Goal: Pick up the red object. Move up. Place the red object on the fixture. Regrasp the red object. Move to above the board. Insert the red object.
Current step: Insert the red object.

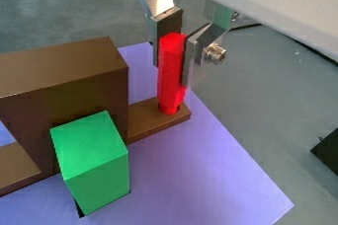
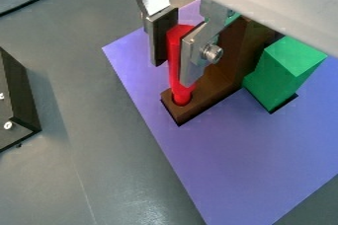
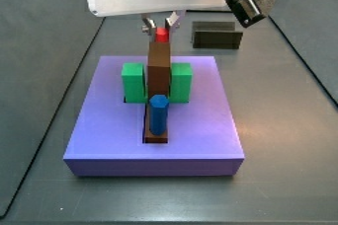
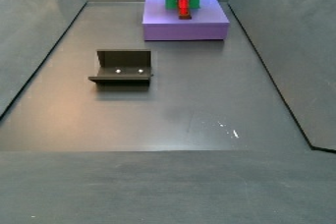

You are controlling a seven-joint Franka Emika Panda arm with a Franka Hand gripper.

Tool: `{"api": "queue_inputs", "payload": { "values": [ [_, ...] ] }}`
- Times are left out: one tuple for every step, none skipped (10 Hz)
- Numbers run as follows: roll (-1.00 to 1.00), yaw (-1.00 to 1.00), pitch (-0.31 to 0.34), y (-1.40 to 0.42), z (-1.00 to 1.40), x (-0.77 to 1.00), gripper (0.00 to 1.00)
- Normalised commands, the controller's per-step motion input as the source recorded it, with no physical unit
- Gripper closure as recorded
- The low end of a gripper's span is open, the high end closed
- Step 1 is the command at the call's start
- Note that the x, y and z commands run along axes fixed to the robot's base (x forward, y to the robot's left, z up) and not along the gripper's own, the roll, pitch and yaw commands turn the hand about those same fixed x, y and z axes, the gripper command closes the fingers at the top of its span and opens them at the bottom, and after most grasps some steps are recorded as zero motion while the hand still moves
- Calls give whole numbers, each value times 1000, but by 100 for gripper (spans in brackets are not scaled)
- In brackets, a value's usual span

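The red object (image 1: 172,71) is a slim red peg standing upright between my gripper's fingers (image 1: 181,51). Its lower end sits in a hole of the low brown strip (image 1: 156,122) on the purple board (image 1: 218,165). The jaws are closed on its upper half in both wrist views, as the peg (image 2: 177,69) and gripper (image 2: 179,46) show. In a side view the gripper (image 3: 161,22) holds the peg (image 3: 161,34) at the board's (image 3: 199,135) far end, behind the tall brown block (image 3: 158,69). The fixture (image 4: 121,68) stands empty on the floor, far from the board (image 4: 210,27).
A tall brown block (image 1: 59,81) and a green block (image 1: 90,160) stand close beside the peg. Two green blocks (image 3: 134,81) flank the brown block, and a blue peg (image 3: 157,112) stands at its near end. The fixture (image 3: 218,35) lies behind the board.
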Motion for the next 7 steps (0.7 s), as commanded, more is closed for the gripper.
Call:
{"api": "queue_inputs", "payload": {
  "values": [
    [-56,0,61,0,-263,369,100],
    [-209,0,44,14,-286,377,100],
    [-307,0,20,49,-297,380,100],
    [-319,0,13,20,-274,360,100],
    [-329,0,3,6,-251,354,100],
    [-346,0,0,6,-240,349,100],
    [-321,0,0,0,-203,326,100]
  ]
}}
